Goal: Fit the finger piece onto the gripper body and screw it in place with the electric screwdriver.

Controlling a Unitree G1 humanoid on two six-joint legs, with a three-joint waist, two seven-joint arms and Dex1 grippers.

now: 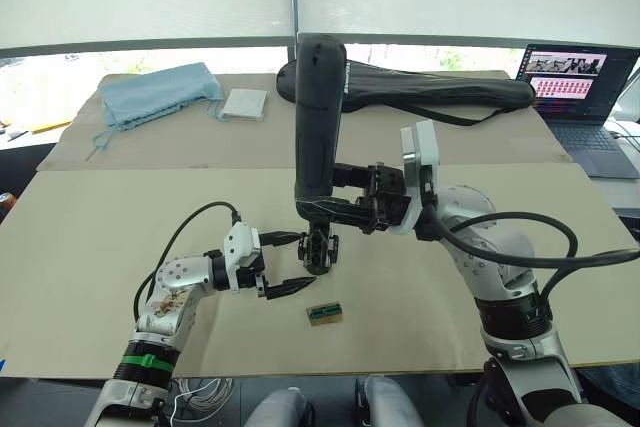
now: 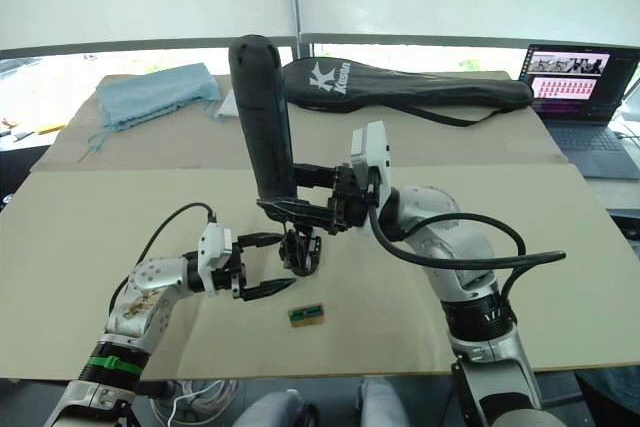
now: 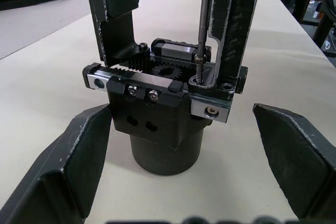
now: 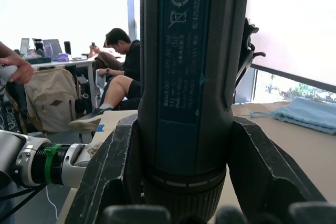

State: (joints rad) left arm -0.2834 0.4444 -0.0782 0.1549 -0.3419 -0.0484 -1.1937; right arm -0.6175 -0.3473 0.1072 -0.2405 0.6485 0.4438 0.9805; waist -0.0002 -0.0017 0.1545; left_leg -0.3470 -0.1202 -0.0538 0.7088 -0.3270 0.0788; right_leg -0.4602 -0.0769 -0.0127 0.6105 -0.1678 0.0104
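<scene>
The gripper body (image 3: 157, 124) stands upright on the table, a small black assembly on a round base (image 1: 320, 250). The finger piece (image 3: 231, 24) sits on its top at one side, and a second black finger (image 3: 113, 14) stands beside it. My right gripper (image 1: 365, 202) is shut on the electric screwdriver (image 1: 318, 117), holding it nearly upright. Its thin bit (image 3: 201, 19) comes down onto a screw at the base of the finger piece. My left gripper (image 1: 282, 265) is open, with a finger (image 3: 68, 171) on each side of the body's base.
A small green-and-brown block (image 1: 325, 314) lies just in front of the gripper body. At the back of the table are a long black racket bag (image 1: 430, 87), a blue cloth (image 1: 160, 92) and a white pad (image 1: 245, 104). A laptop (image 1: 580, 97) stands at the far right. People (image 4: 123, 72) sit beyond the table.
</scene>
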